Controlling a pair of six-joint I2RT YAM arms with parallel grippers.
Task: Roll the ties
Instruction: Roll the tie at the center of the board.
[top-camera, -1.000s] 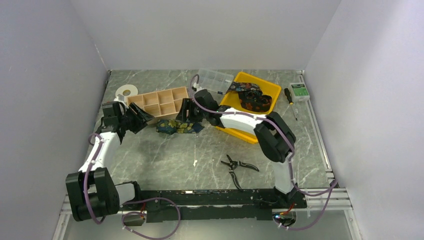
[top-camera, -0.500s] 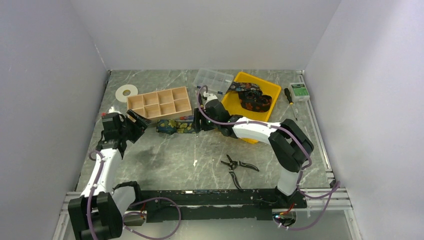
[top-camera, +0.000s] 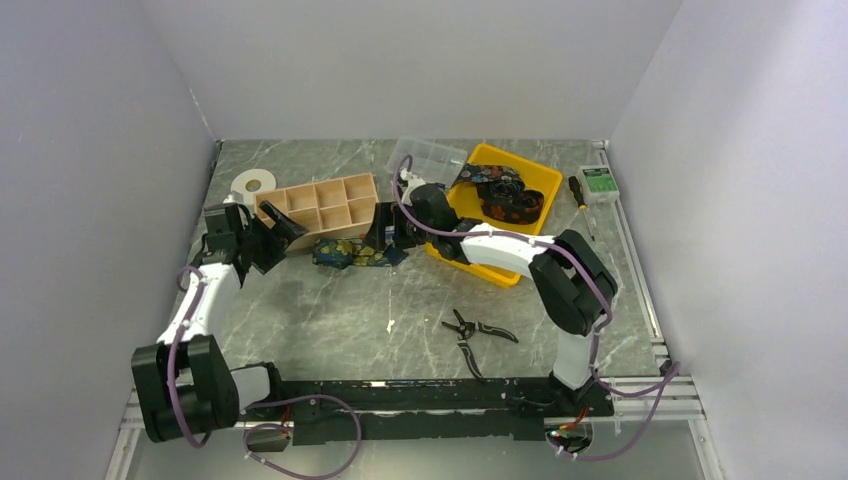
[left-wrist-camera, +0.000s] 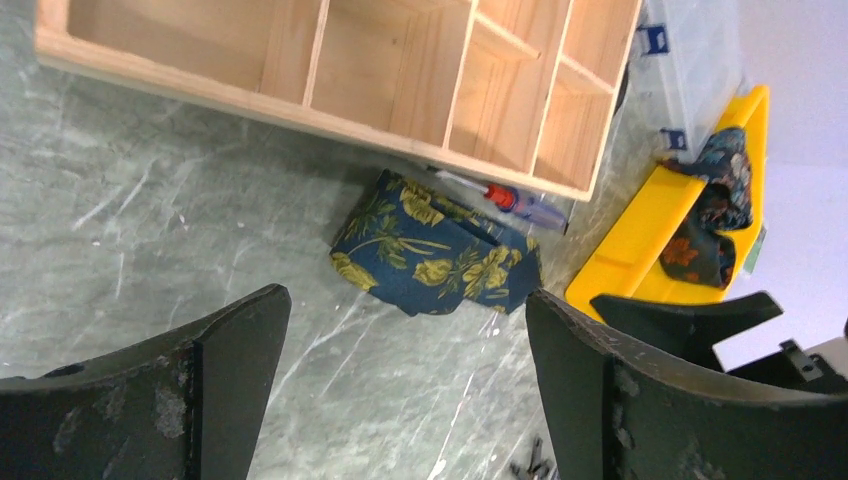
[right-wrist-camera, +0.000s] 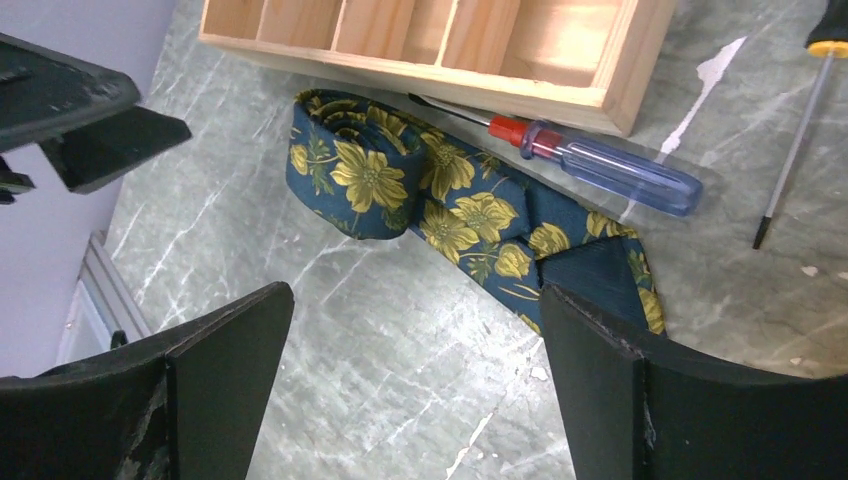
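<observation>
A navy tie with yellow flowers (top-camera: 358, 253) lies on the marble table just in front of the wooden organizer. In the right wrist view this tie (right-wrist-camera: 420, 190) is coiled at its left end, with a loose folded tail at the right. My left gripper (top-camera: 272, 238) hovers open to the tie's left, apart from it; the tie (left-wrist-camera: 435, 255) lies beyond its fingertips. My right gripper (top-camera: 386, 234) is open at the tie's right end, its jaws (right-wrist-camera: 415, 293) empty above the tie. More ties (top-camera: 505, 195) lie bunched in the yellow tray.
The wooden organizer (top-camera: 320, 205) stands behind the tie, with a red-and-clear screwdriver (right-wrist-camera: 590, 160) along its front. The yellow tray (top-camera: 540, 175) and a clear plastic box (top-camera: 430, 160) sit at the back right. Black pliers (top-camera: 478, 333) lie near the front. A white tape roll (top-camera: 252, 183) is at the back left.
Both grippers' jaws have spread wider. The left gripper dipped toward the near side and returned beside the organizer; the right wrist shifted slightly. The tie has stayed in place.
</observation>
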